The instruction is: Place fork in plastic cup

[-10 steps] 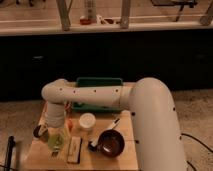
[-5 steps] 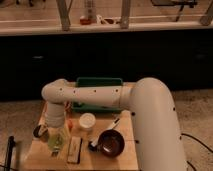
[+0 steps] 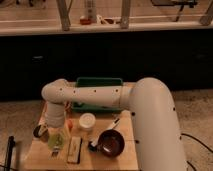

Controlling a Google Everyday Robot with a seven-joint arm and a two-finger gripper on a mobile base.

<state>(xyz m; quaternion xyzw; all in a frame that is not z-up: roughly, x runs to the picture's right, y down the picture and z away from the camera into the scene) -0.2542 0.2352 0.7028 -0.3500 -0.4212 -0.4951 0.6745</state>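
The plastic cup (image 3: 58, 139), tall, translucent and yellow-green, stands at the front left of the wooden table (image 3: 125, 159). My gripper (image 3: 55, 125) hangs from the white arm (image 3: 95, 97) directly over the cup's mouth, touching or just inside it. No fork shows clearly; the gripper is open and holds nothing. A slim utensil with a pale handle (image 3: 114, 124) lies against the dark bowl, and I cannot tell whether it is the fork.
A small dark metal cup (image 3: 39, 132) stands left of the plastic cup. A short white round container (image 3: 86, 121), a dark bowl (image 3: 111, 143) and a pale flat block (image 3: 75, 149) sit to the right. A green bin (image 3: 98, 82) is behind.
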